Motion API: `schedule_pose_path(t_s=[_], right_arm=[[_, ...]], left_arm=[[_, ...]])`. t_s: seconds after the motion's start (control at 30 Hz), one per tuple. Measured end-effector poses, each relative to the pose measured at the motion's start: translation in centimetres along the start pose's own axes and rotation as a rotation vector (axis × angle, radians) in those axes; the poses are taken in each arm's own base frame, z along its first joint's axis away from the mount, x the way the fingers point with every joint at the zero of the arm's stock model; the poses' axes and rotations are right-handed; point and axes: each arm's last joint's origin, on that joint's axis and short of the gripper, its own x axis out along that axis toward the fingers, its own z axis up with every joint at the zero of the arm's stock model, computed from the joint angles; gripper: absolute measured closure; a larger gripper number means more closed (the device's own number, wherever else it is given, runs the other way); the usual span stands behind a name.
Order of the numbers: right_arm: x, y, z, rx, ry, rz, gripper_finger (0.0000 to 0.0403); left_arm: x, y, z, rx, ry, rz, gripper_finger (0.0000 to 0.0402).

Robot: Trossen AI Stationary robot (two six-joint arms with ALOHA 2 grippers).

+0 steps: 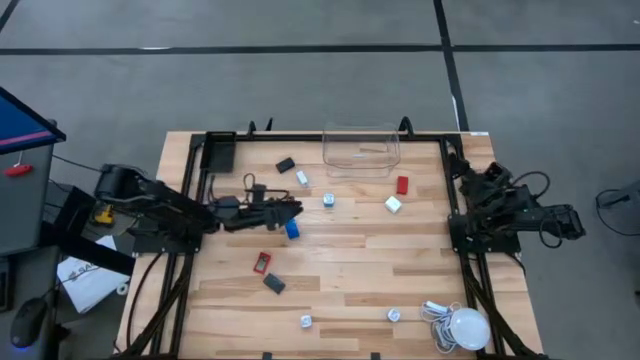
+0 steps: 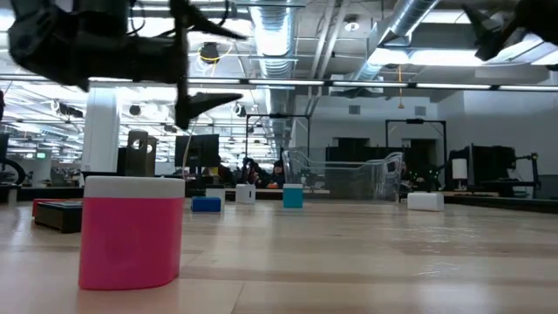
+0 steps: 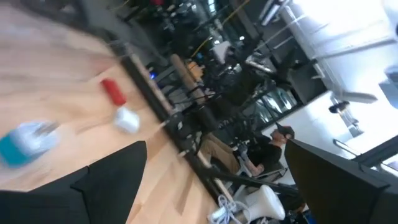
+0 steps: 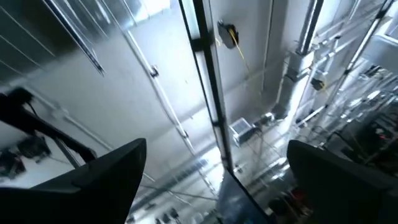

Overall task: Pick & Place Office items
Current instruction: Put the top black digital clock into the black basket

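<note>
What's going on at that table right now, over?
Left gripper out over mid-table, jaws open, empty, beside the blue block. Right gripper moving at table's right edge, jaws open, pointing up. Office items scattered; clear bin empty. Nothing blocking.

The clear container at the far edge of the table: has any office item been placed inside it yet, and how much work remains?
Nothing looks done: the clear container appears empty. The left gripper is open and holds nothing; it hovers near the blue piece. The right gripper is moving above the table's right edge, open. Left to do: all the pieces, among them the red block, the white block and the black piece.
</note>
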Motion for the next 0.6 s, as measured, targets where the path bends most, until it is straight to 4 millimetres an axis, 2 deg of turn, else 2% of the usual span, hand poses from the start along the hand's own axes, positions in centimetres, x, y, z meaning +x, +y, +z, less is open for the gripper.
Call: schedule_pose_path(t_s=[0.13, 0.33, 0.47, 0.6], right_arm=[[0.3, 0.4, 0.6, 0.078, -0.033, 0.020, 0.0023], [2.3, 2.0, 2.0, 0.153, -0.022, 0.015, 0.0023], [5.1, 3.5, 2.6, 0.131, 0.054, -0.020, 0.0023], [8.1, 4.4, 2.5, 0.009, 0.121, -0.098, 0.0023]], left_arm=[[2.1, -1.3, 0.2, 0.031, -0.032, -0.053, 0.0024], [4.1, -5.2, 2.6, 0.094, -0.098, -0.220, 0.0024], [3.7, -8.7, 5.6, 0.179, -0.158, -0.401, 0.0024], [1.6, -11.7, 8.4, 0.356, -0.235, -0.553, 0.0024]])
